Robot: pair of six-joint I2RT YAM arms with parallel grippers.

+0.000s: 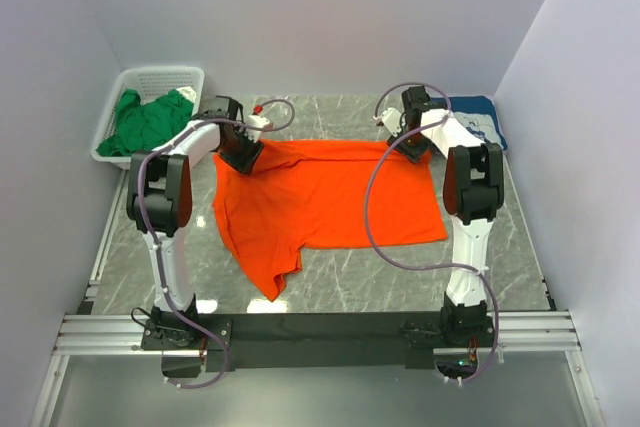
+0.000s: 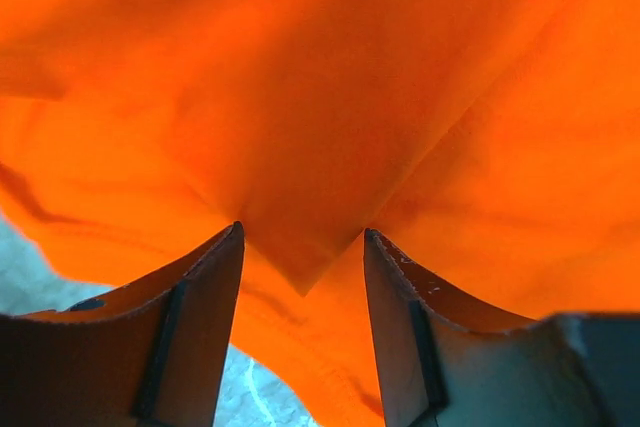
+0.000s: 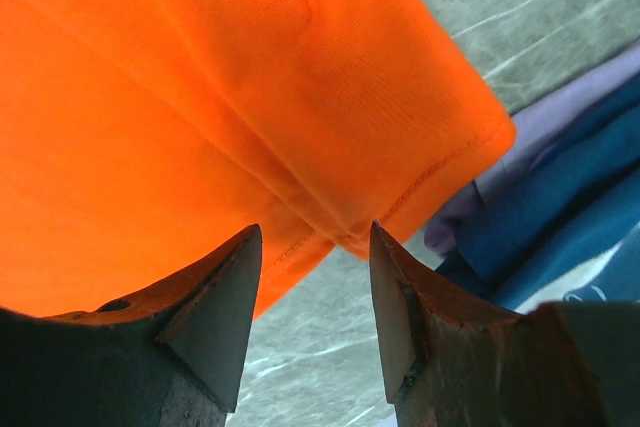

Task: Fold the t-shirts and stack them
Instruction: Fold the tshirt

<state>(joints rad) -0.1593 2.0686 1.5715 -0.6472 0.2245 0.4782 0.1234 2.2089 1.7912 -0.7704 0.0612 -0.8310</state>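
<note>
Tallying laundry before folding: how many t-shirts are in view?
3. A plain orange cloth t-shirt lies spread mid-table; a green t-shirt sits crumpled in the white plastic lattice basket at far left; a navy blue t-shirt lies at far right. Others may be hidden beneath.

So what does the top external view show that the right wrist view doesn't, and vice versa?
Only the top external view: the green t-shirt in the white basket, and the left gripper at the far left corner of the orange t-shirt. Only the right wrist view: the right gripper seen close, jaws apart, the shirt's stitched corner just ahead of them. Both: the orange t-shirt, the navy t-shirt and the marble table.
</note>
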